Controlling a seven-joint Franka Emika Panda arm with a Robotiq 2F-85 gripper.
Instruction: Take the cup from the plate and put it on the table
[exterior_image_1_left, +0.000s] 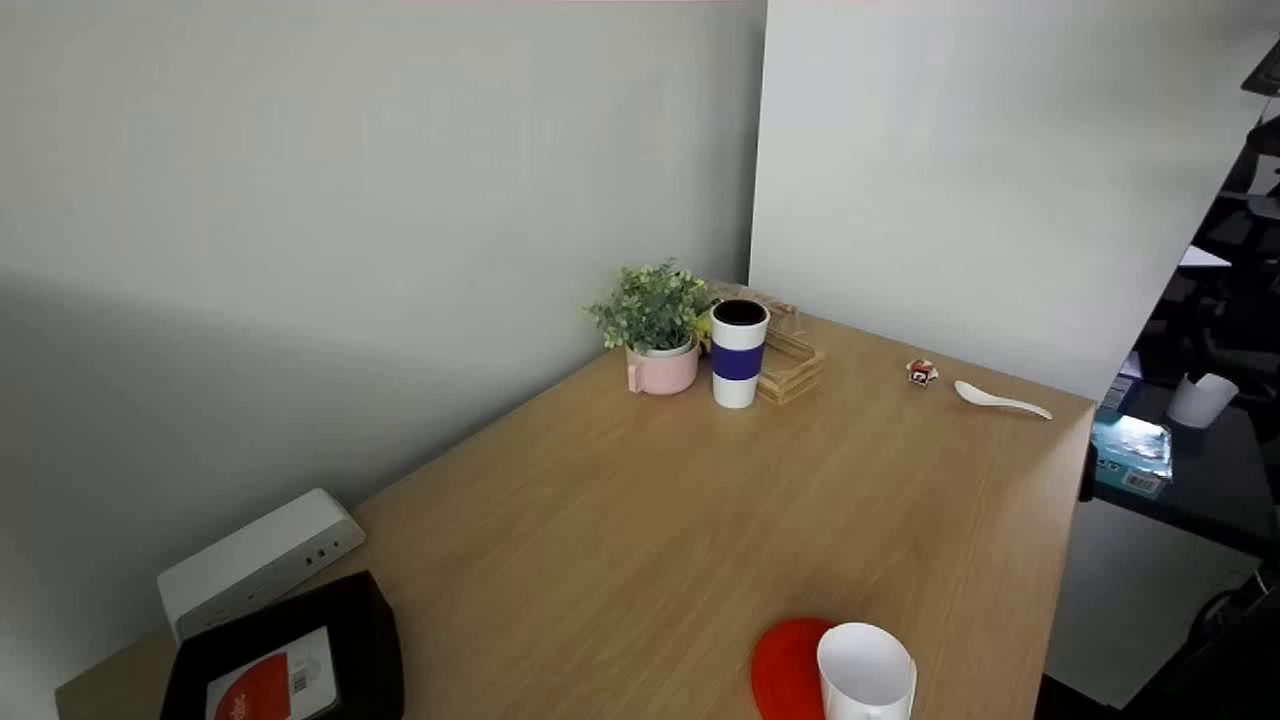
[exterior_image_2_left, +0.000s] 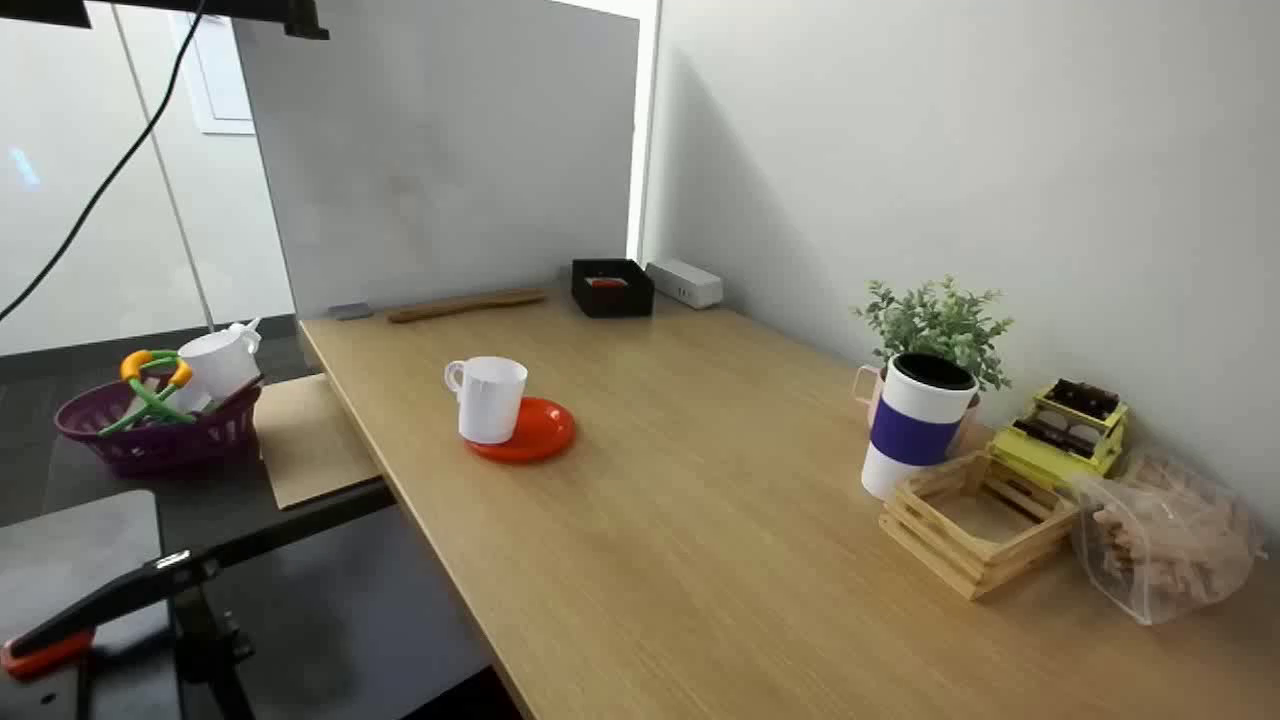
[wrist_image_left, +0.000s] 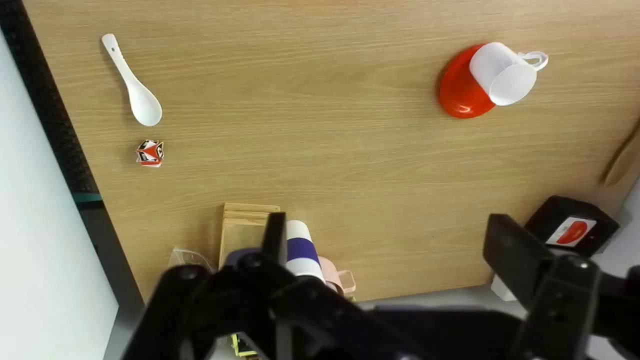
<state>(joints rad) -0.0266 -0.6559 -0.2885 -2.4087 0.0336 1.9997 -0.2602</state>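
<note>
The white cup (exterior_image_1_left: 868, 672) stands upright on the red plate (exterior_image_1_left: 787, 672), towards one edge of it, in both exterior views. The cup (exterior_image_2_left: 491, 402) has a handle pointing away from the plate (exterior_image_2_left: 550, 432). In the wrist view the cup (wrist_image_left: 492, 70) and the plate (wrist_image_left: 457, 90) are at the upper right. The plate rests on the wood-grain table (exterior_image_2_left: 690, 520). My gripper (wrist_image_left: 385, 225) shows in the wrist view with its fingers wide apart and nothing between them. It is high above the table and apart from the cup. Part of the plate is hidden behind the cup.
A banded cup with dark lid (exterior_image_2_left: 915, 425), a wooden crate (exterior_image_2_left: 975, 525), a potted plant (exterior_image_2_left: 940, 320) and a bag (exterior_image_2_left: 1165, 535) stand by the wall. A spoon (wrist_image_left: 132, 82) and small red-white item (wrist_image_left: 150, 153) lie near one edge. A black tray (exterior_image_2_left: 612, 290) is by a white box (exterior_image_2_left: 686, 283).
</note>
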